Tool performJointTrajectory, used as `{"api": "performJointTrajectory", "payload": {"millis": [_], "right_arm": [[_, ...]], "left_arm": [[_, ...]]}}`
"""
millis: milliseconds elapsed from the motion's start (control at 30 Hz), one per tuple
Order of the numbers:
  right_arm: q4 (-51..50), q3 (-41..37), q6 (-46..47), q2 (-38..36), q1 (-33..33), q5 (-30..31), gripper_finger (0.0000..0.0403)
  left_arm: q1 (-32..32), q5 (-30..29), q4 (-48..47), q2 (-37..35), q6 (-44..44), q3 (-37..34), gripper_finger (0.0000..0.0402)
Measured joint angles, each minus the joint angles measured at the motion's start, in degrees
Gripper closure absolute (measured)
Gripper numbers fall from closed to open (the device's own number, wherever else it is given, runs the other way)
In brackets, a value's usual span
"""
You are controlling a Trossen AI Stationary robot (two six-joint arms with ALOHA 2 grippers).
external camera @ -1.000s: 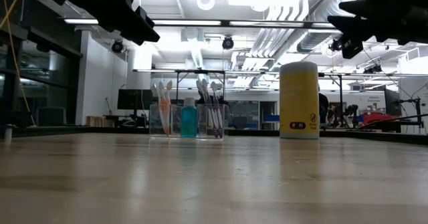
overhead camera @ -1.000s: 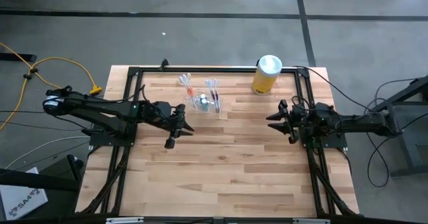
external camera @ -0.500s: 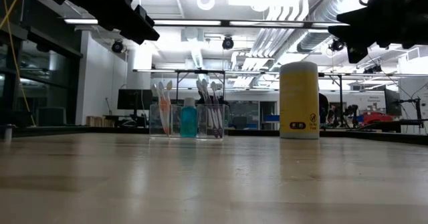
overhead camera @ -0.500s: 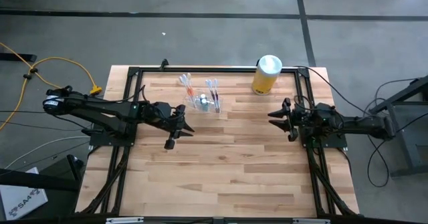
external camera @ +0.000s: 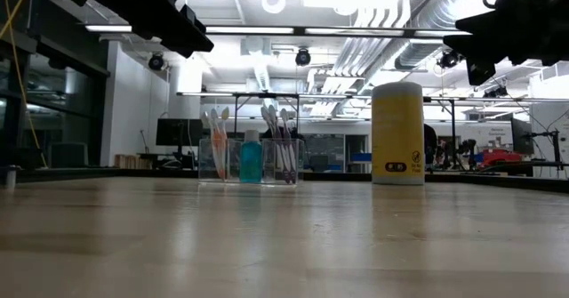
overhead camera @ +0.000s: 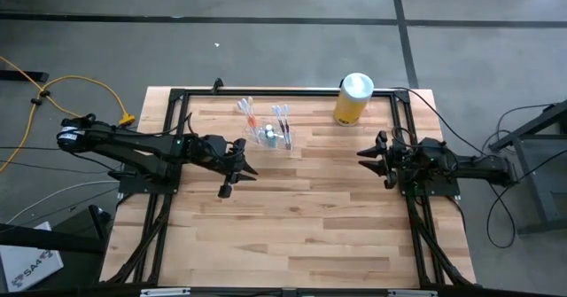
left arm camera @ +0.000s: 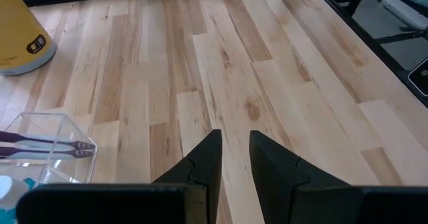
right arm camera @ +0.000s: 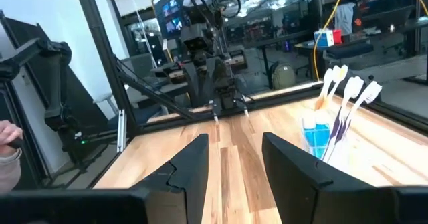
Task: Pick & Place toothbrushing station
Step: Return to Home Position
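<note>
The toothbrushing station (overhead camera: 270, 136) is a small clear plastic holder with several toothbrushes and a blue bottle in it. It stands on its base on the wooden table, left of centre toward the far edge. It also shows in the low view (external camera: 251, 160), the left wrist view (left arm camera: 47, 150) and the right wrist view (right arm camera: 334, 127). My left gripper (overhead camera: 239, 180) is open and empty, above the table just near and left of the station. My right gripper (overhead camera: 372, 166) is open and empty at the table's right side, well apart from the station.
A yellow canister with a white lid (overhead camera: 353, 99) stands at the far right of the table; it also shows in the low view (external camera: 397, 133). A black frame (overhead camera: 283, 91) runs along the table's far and side edges. Bare wood (overhead camera: 301, 235) fills the near half.
My right gripper has drawn back a little toward the table's right edge, staying open. The station and the canister have stayed where they were.
</note>
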Motion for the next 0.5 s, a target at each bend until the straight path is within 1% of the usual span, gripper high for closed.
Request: {"api": "performJointTrajectory", "payload": {"millis": [100, 367, 500], "right_arm": [[3.86, -2.92, -0.44, -0.05, 0.59, 0.90, 0.0271], [4.07, -3.11, -0.70, -0.32, 0.86, 1.99, 0.0271], [1.10, -3.12, -1.69, -0.31, 0.86, 4.42, 0.0271]], "left_arm": [[0.00, 0.00, 0.00, 0.00, -0.01, 0.00, 0.0331], [0.00, 0.00, 0.22, 0.02, -0.02, 0.00, 0.0331], [0.00, 0.00, 0.21, 0.01, -0.02, 0.00, 0.0331]]}}
